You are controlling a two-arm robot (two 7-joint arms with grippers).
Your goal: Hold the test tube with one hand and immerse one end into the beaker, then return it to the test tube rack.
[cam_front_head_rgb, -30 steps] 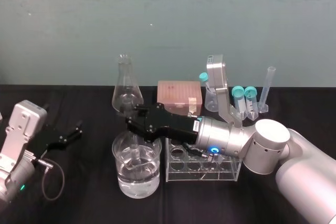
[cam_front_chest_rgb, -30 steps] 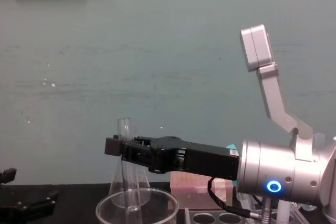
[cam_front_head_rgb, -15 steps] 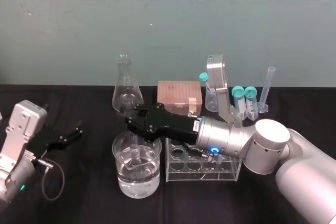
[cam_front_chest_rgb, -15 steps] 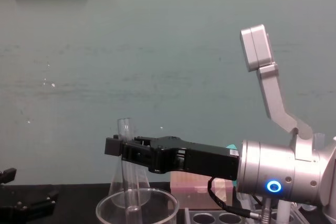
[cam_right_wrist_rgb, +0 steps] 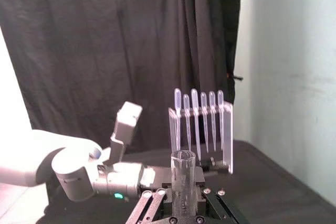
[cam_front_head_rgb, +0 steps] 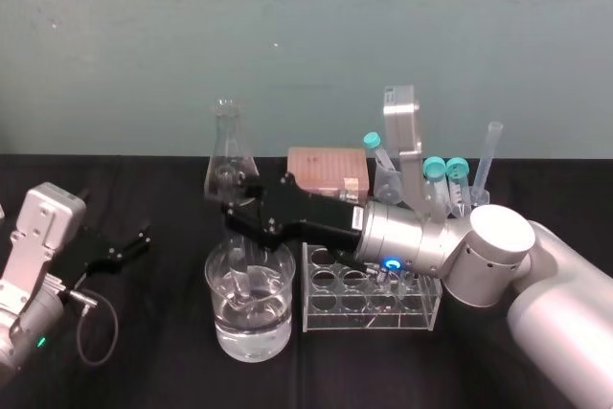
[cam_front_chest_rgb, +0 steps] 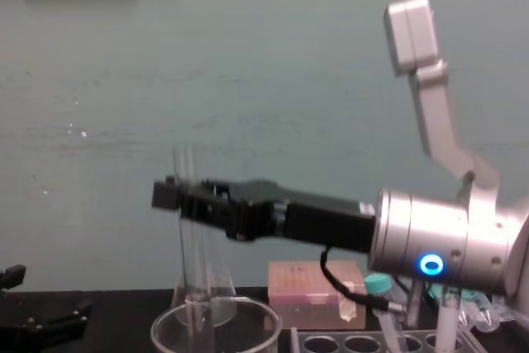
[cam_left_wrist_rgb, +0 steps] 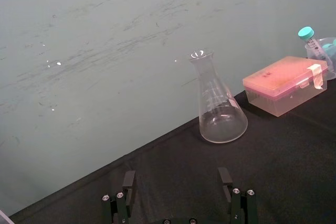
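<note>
Glass is what your right gripper [cam_front_chest_rgb: 176,196] is pinching: its black jaws are pressed against the test tube [cam_front_chest_rgb: 188,245] a little below the tube's open mouth. In the right wrist view that round mouth stands up between the two jaws. The tube hangs upright from the gripper, most of its length below the grip. Directly beneath the gripper stands the beaker [cam_front_head_rgb: 218,325], partly filled with clear liquid. The tube's lower end is down past the thick rim and inside the glass, but you cannot tell whether the rounded tip reaches the liquid. Back along the arm from the fingertips, under the silver wrist, the test tube rack [cam_front_head_rgb: 374,319] sits just beside the beaker, its front holes open. Beyond the gripper, toward the wall, a conical flask [cam_front_head_rgb: 230,165] and a pink box [cam_front_head_rgb: 329,170] stand on the black table [cam_front_head_rgb: 153,332]. Your left gripper [cam_front_head_rgb: 129,241] is parked low at the table's left, well apart from the beaker, with its fingers [cam_left_wrist_rgb: 128,179] spread wide and nothing between them.
</note>
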